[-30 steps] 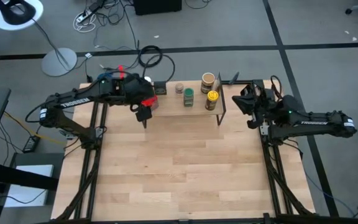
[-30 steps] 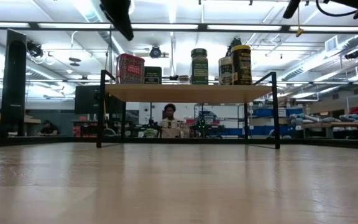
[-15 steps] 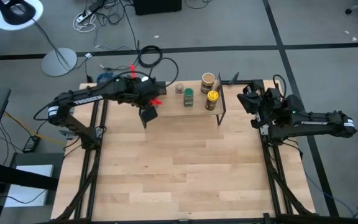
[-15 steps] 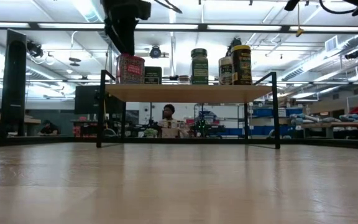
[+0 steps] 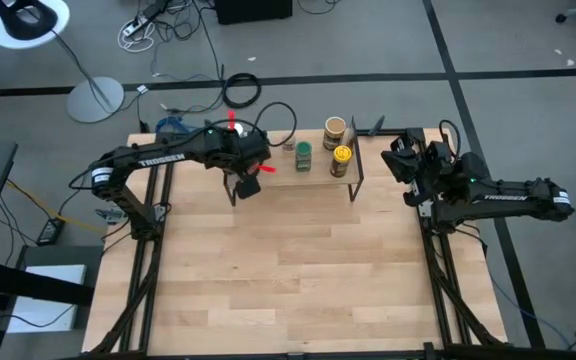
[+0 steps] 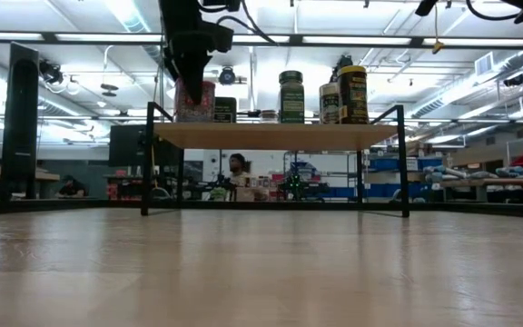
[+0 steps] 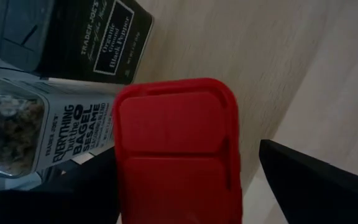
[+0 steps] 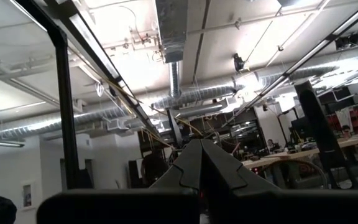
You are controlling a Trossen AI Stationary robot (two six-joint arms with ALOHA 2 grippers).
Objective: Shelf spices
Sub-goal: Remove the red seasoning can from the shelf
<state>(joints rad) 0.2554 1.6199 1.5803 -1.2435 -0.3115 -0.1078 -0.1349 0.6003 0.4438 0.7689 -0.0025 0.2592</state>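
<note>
From where I sit, every spice I can see is up on the shelf [image 6: 275, 135] and the tabletop [image 5: 298, 270] is bare, so little seems left. My left end effector [image 5: 247, 180], jaws wide and empty, now straddles the red tin [image 7: 178, 149] at the shelf's left end; a second ago it hung higher. My right end effector [image 5: 400, 160] waits closed beside the shelf.

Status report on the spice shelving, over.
Left tool open around red tin on shelf. Right tool shut, parked at table edge. Black pepper tin close beside.
</note>
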